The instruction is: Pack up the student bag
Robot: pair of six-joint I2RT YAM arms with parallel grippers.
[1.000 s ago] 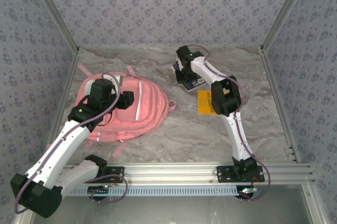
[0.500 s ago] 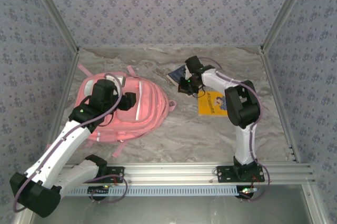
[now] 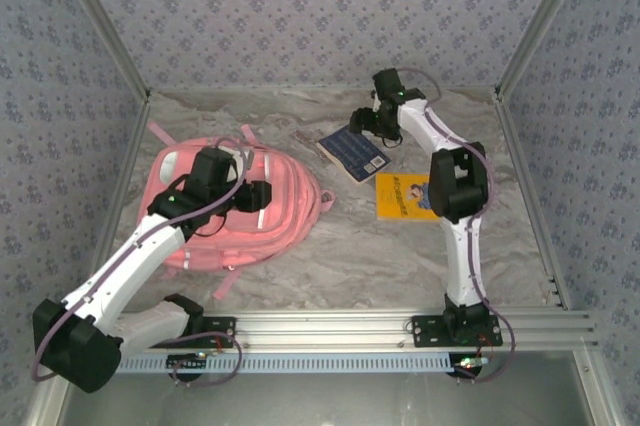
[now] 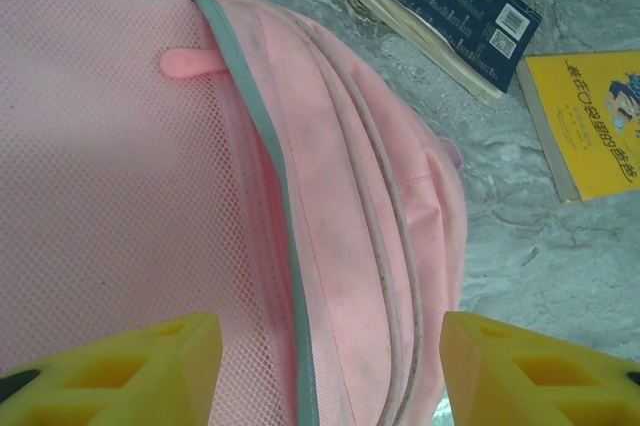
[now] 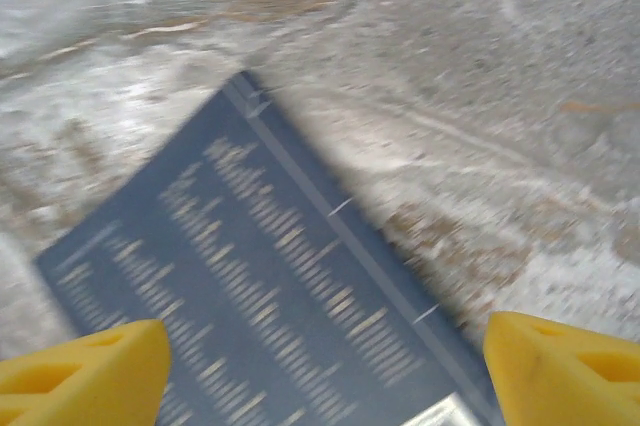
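Observation:
The student bag (image 3: 215,216) is a big pink backpack lying flat at the left of the table. In the left wrist view its mesh panel, grey trim and zipper seams (image 4: 330,206) run under my left gripper (image 4: 330,366). That gripper (image 3: 258,194) hovers over the bag's right half, open, with nothing pinched between its yellow fingers. A dark blue book (image 3: 352,153) lies flat at the back centre. My right gripper (image 3: 362,126) hangs just above its far end, open and holding nothing. The book's back cover (image 5: 250,326) lies below my right gripper (image 5: 325,366).
A yellow book (image 3: 403,195) lies flat right of the blue one, beside the right arm's elbow. The left wrist view shows the dark blue book (image 4: 440,6) and the yellow book (image 4: 590,126) just beyond the bag's edge. Walls enclose the table on three sides.
My right gripper has opened and let go of the dark blue book, which now lies flat; that arm drew back toward the far wall. My left gripper shifted slightly right over the bag.

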